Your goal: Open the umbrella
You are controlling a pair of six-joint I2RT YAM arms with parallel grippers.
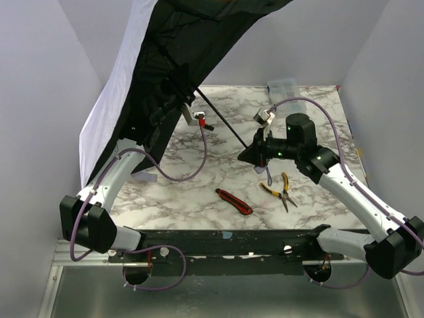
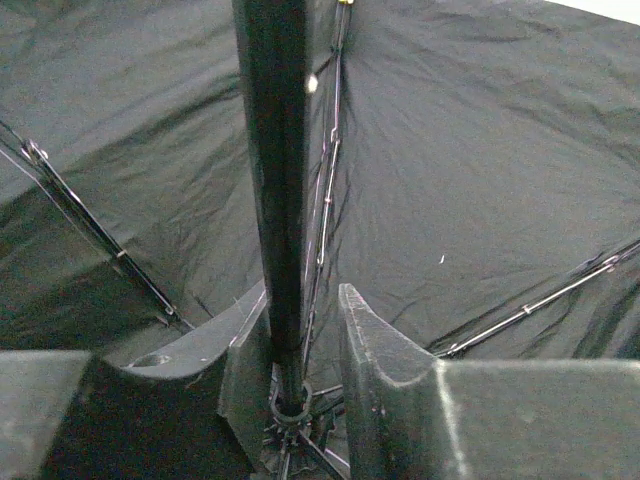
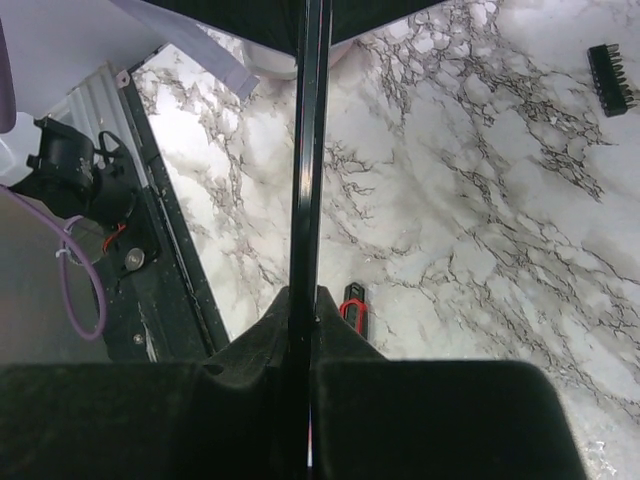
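Above the far-left corner of the marble table [image 1: 199,205], the umbrella [image 1: 152,59] is hanging widely spread. Your left gripper [image 2: 303,295] is straddling the shaft [image 2: 275,150] loosely, so slide straight along it. Your right gripper [image 3: 303,300] is clenching the shaft, so hold it firm.

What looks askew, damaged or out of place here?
The open umbrella is tipped sideways: its canopy crowds the left wall and runs off the top of the view, the shaft slanting down to the right gripper. No tears or spills show.
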